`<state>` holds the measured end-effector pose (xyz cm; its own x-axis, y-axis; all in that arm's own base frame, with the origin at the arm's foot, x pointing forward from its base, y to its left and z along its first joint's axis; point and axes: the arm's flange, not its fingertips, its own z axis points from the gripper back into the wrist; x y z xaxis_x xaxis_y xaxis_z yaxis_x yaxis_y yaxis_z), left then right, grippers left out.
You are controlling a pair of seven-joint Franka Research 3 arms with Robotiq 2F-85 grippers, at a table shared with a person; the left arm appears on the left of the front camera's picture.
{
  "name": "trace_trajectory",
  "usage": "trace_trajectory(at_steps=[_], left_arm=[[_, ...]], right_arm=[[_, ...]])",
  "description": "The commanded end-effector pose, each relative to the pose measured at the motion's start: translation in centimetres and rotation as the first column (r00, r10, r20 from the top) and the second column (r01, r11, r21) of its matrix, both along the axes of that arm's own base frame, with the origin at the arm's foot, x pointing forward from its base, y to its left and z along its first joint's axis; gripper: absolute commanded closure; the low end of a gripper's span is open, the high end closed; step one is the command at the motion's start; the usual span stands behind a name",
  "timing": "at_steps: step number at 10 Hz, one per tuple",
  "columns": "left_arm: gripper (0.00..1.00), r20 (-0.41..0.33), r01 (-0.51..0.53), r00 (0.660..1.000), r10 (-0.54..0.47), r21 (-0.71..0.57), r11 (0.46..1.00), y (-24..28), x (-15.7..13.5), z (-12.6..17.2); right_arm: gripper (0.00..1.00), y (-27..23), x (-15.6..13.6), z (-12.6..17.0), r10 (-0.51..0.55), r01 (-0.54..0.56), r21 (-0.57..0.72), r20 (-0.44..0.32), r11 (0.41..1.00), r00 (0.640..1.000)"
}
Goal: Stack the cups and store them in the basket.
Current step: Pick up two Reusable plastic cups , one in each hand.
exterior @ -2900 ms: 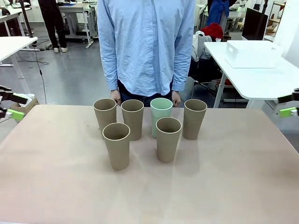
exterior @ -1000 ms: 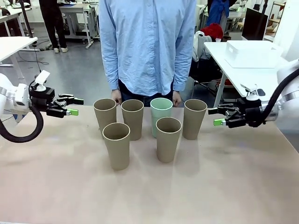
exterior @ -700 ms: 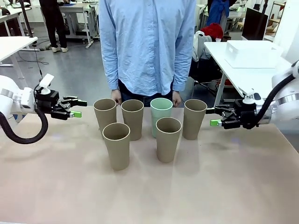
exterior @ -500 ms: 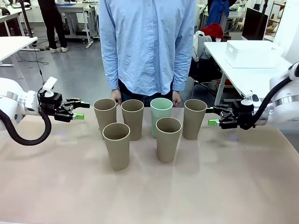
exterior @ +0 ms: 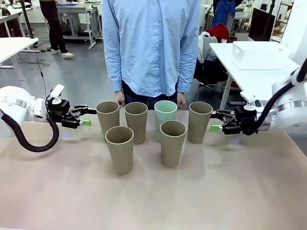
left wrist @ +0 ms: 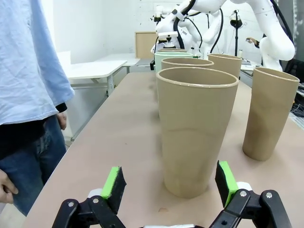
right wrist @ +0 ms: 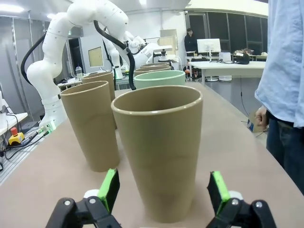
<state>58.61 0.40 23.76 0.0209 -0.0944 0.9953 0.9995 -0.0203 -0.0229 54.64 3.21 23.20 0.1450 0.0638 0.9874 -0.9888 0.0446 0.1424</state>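
Cups, six tall, tapered, handleless matte ones, stand upright in two rows on the broad pinkish-beige table, four behind and two in front. Behind them stands a person in a light blue shirt, cut off above the shoulders, both hands in view between the cups. A white rectangular plastic basket sits on a separate white side table at far right, its handles too small to make out. The pale mint green cup is partly covered by the front-right tan-brown cup. The left gripper, jaws spread, hovers just beside the far-left tan-brown cup. The right gripper, jaws equally wide apart, hovers just beside the far-right tan-brown cup; contact is hard to judge.
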Motion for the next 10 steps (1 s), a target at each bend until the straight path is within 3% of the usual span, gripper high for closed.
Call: trace_trajectory(at_steps=[1,10], left_arm=[[0.0,0.02,0.023,1.0,-0.022,-0.052,0.998,-0.5,0.5,0.1],[0.0,-0.012,0.083,0.996,-0.084,-0.058,0.995,-4.5,-0.1,-1.2]], right_arm=[[0.0,1.0,0.8,0.0,0.002,-0.002,0.017,0.004,1.0,1.0],[0.0,3.7,1.0,-1.2,-0.003,0.004,0.055,-0.016,0.998,1.0]])
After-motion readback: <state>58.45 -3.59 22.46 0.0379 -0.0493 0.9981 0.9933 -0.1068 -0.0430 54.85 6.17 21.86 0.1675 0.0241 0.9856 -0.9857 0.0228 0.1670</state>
